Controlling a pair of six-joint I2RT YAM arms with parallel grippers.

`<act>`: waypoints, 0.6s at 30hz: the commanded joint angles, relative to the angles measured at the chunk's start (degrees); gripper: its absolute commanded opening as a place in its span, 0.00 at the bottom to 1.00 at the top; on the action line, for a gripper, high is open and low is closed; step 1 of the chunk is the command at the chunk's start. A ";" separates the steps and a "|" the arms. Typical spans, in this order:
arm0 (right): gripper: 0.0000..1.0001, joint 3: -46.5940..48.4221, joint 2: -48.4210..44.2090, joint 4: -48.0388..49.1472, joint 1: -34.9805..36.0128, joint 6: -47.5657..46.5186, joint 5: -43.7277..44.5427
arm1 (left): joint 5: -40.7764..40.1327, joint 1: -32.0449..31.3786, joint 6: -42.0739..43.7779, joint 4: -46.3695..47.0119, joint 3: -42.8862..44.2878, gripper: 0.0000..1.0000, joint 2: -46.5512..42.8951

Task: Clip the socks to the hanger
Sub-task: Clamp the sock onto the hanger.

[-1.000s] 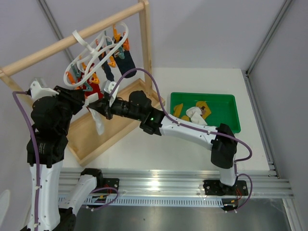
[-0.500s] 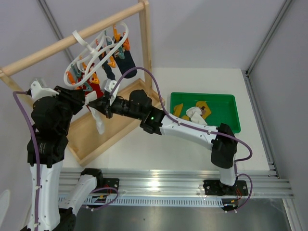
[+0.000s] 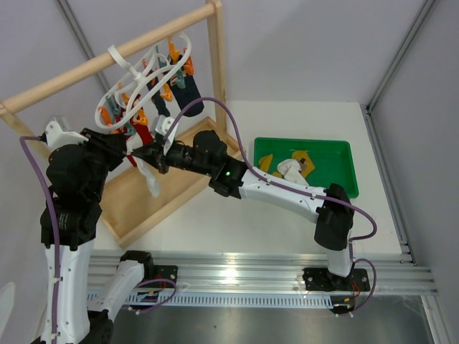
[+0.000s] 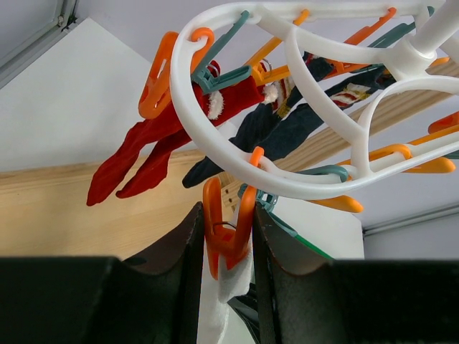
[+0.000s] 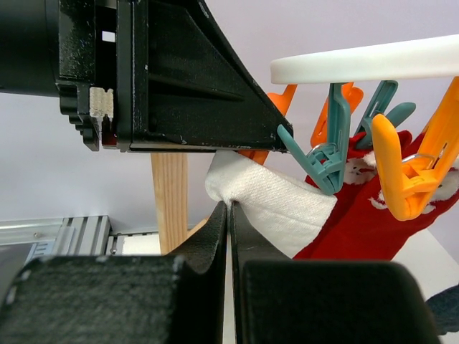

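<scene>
Hanger (image 4: 287,188), a white looped frame with orange and teal pegs, hangs from the rail of a light wooden rack (image 3: 217,64) whose tray base sits on the left part of the white worktop (image 3: 287,222). Red socks (image 3: 141,132) and navy socks (image 3: 190,100) dangle from its pegs. At the frame's near side the left gripper (image 4: 227,215) is narrowed onto one orange peg (image 4: 228,247), a finger pressing each side. A white sock (image 3: 150,180) hangs just under that peg, above the tray; whether the peg bites it I cannot tell. From the right comes the right gripper (image 5: 229,215), jaws pinched tight on the sock's upper edge, just below the left gripper's fingers. Further right, near the worktop's right edge, a green bin (image 3: 348,154) holds a second white sock (image 3: 290,170) and mustard socks (image 3: 267,163). Plain grey walls (image 3: 301,43) with aluminium struts close in the cell, and an aluminium rail (image 3: 251,276) runs along the near edge
</scene>
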 commanded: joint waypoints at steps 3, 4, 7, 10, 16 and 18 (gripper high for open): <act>0.00 3.28 -1.95 1.79 -0.22 -0.84 -0.47 | 0.38 0.63 1.58 -6.17 -1.07 0.01 -0.10; 0.00 3.36 -1.87 1.79 -0.22 -0.83 -0.38 | 0.39 0.63 1.58 -6.17 -1.16 0.01 -0.02; 0.00 3.54 -1.60 1.88 -0.22 -0.66 -0.38 | 0.30 0.63 1.75 -6.34 -0.99 0.01 -0.02; 0.00 3.72 -1.43 2.05 -0.22 -0.57 -0.38 | 0.30 0.63 1.93 -6.08 -0.99 0.01 -0.37; 0.00 3.98 -1.34 2.06 -0.22 -0.57 -0.03 | 0.56 0.63 2.11 -5.46 -1.16 0.35 -1.07; 0.00 3.98 -1.34 2.23 -0.22 -0.48 0.06 | 0.48 0.63 2.11 -5.38 -1.34 0.46 -1.42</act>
